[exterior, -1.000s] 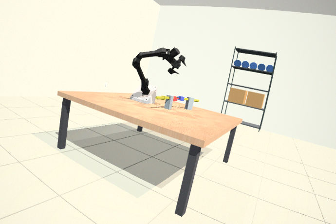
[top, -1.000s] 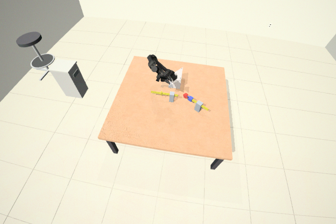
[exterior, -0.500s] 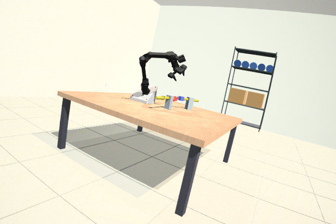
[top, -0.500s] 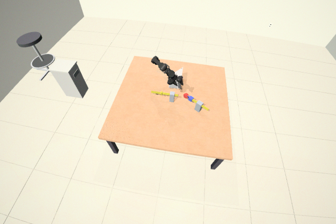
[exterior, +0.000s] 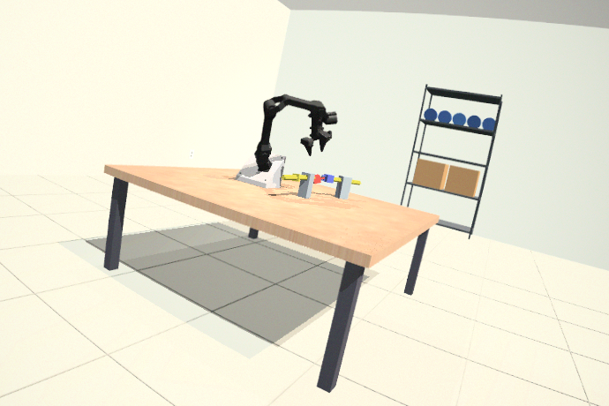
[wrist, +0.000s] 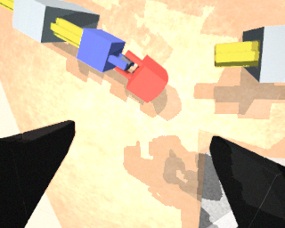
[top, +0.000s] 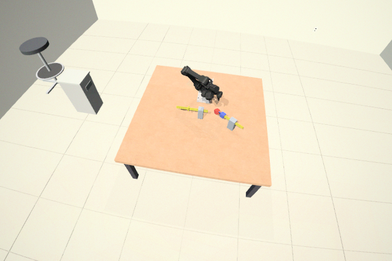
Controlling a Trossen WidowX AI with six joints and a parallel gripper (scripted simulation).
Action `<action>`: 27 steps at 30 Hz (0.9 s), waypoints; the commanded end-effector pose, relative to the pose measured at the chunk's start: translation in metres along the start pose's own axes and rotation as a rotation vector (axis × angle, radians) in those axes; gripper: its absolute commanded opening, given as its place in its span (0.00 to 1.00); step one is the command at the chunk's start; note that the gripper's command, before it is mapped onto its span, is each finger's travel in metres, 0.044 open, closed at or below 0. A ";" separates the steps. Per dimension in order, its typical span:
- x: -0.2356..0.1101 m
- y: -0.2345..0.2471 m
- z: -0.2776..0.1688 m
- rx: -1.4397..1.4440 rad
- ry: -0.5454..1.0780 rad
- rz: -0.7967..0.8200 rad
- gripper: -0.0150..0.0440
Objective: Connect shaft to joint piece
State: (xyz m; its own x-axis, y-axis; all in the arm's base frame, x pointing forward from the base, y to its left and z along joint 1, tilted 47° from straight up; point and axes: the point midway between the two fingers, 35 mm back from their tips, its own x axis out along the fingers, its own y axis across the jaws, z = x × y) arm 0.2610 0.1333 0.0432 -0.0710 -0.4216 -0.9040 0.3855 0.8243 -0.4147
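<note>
A yellow fixed shaft (top: 239,125) (wrist: 65,31) runs through a grey block (top: 232,123) (exterior: 342,186) (wrist: 31,17). On its end sit a blue piece (top: 222,114) (exterior: 328,177) (wrist: 98,49) and the hinged red joint piece (top: 216,111) (exterior: 318,178) (wrist: 147,78). The second yellow shaft (top: 186,108) (exterior: 290,176) (wrist: 237,53) sits in another grey block (top: 200,112) (exterior: 304,185) (wrist: 277,52), its tip apart from the red piece. The red piece lies roughly in line with the fixed shaft, angled away from the second shaft's tip. My gripper (top: 218,95) (exterior: 315,147) (wrist: 143,134) is open and empty, hanging above the table just behind the joint.
The arm's white base (top: 204,97) (exterior: 260,172) stands on the wooden table (top: 190,150) (exterior: 344,229) right behind the two blocks. A stool (top: 34,46) and a white cabinet (top: 80,90) stand on the floor to the left. A shelf rack (exterior: 457,160) stands by the far wall.
</note>
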 end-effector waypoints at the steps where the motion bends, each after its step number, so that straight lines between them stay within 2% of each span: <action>1: 0.016 -0.004 -0.014 -0.064 -0.010 -0.113 1.00; 10: 0.043 -0.016 -0.039 -0.221 -0.045 -0.349 1.00; 16: 0.044 -0.017 -0.040 -0.243 -0.043 -0.354 1.00; 27: 0.051 -0.019 -0.039 -0.547 0.012 -0.360 1.00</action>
State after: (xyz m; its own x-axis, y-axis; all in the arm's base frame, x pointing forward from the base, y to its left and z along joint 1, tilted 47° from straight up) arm 0.2143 0.1133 0.0025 -0.1212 -0.7019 -0.7018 -0.1112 0.7122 -0.6931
